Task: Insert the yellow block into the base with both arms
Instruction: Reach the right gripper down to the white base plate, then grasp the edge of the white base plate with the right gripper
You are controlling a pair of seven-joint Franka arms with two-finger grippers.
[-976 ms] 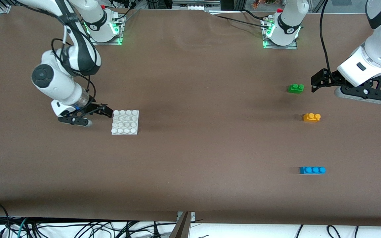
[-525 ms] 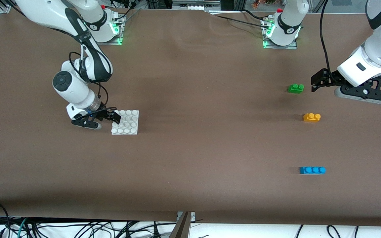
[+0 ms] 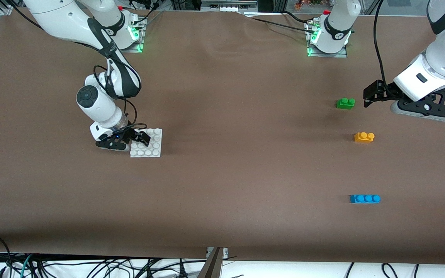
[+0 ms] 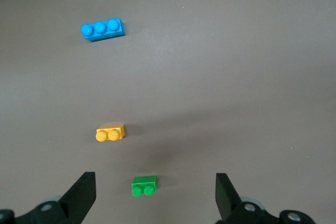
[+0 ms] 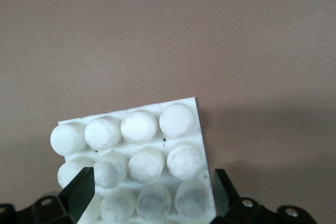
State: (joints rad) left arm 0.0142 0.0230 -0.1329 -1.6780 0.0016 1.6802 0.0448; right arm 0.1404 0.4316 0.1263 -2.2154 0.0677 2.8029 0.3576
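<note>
- The right hand point(image 3: 129, 139) is low at the base point(image 3: 151, 148), at the right arm's end of the worktop point(image 3: 222, 173). Its fingers are spread wide and hold nothing.
- In the right wrist view the base point(image 5: 142, 145) fills the gap between the two fingers point(image 5: 79, 190), its studs facing up. Judging by that, the hand is lined up to clamp the plate by two of its sides and steady it for the pressing.
- The base lies flat, well apart from all three bricks, so the yellow one has to be carried across to it.
- The green brick point(image 3: 345, 103), the block point(image 3: 364, 137) and the blue brick point(image 3: 364, 199) lie in a loose row at the left arm's end of the worktop. The green one is farthest from the front camera and the blue one nearest, with the block between them and touching neither.
- The left hand point(image 3: 373, 98) hangs high above the worktop, fingers wide and empty; this arm waits.
- In the left wrist view the block point(image 4: 110, 133) lies past the green brick point(image 4: 144, 185), out ahead of the open fingers point(image 4: 81, 195) and not between them. The hand probably needs to shift over it before it can descend.
</note>
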